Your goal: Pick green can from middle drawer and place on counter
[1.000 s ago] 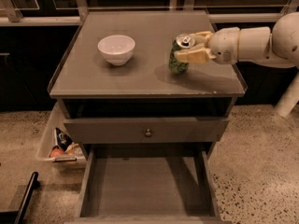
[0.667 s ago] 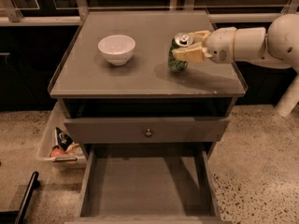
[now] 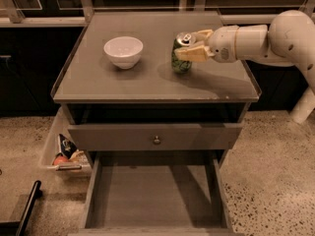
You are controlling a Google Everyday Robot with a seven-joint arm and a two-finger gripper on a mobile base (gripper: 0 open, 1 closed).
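Observation:
The green can (image 3: pixel 181 66) stands upright on the counter (image 3: pixel 147 80), right of its middle. My gripper (image 3: pixel 185 46) reaches in from the right, and its pale fingers (image 3: pixel 193 55) are closed on the can's upper part and silver top. The can's base looks at or just above the counter surface. The middle drawer (image 3: pixel 156 200) is pulled out wide below, and its flat floor is bare.
A white bowl (image 3: pixel 123 50) sits on the counter left of the can. A drawer front with a small round knob (image 3: pixel 156 139) is above the open drawer. A bin of packets (image 3: pixel 63 154) stands on the floor to the left. A black bar (image 3: pixel 27 205) is at lower left.
My gripper and the green can have shifted a little to the left over the counter. The bowl and the drawers have not moved.

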